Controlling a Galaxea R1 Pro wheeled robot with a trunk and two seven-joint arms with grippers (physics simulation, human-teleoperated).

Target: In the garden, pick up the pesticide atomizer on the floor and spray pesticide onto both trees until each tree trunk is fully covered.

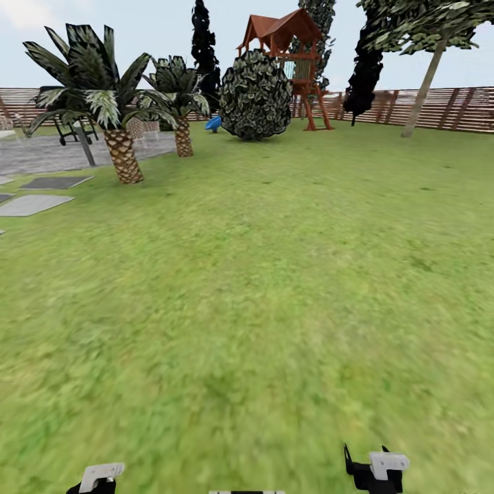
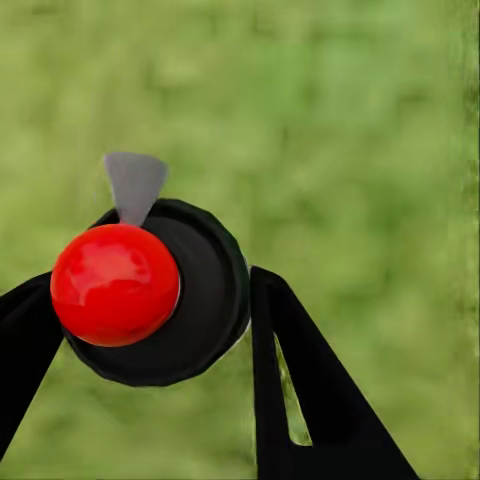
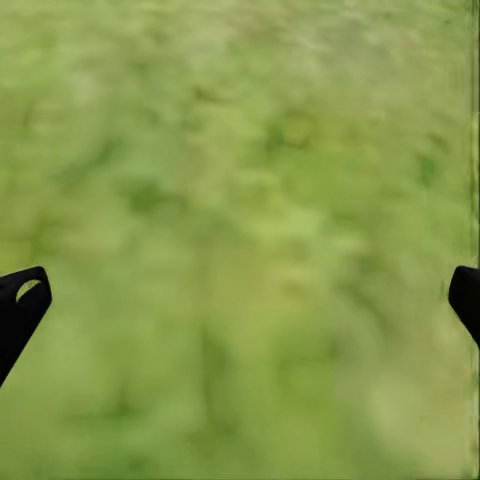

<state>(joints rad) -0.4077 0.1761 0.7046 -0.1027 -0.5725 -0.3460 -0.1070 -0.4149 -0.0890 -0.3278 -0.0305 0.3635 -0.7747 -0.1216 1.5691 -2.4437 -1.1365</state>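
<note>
L claw (image 2: 150, 330) is clamped on the pesticide atomizer (image 2: 150, 295): black body w/ red knob between the two fingers, grey nozzle tip poking out, grass behind. R claw (image 3: 240, 300) has fingers spread wide, nothing in it.

Step in hand looks like transit to a tree. Keep the grip firm and the sprayer level while rolling across the lawn (image 1: 261, 295). A pale-trunked tree (image 1: 424, 89) leans far off by the fence (image 1: 466, 108). Both arms sit low and tucked near the base.
</note>
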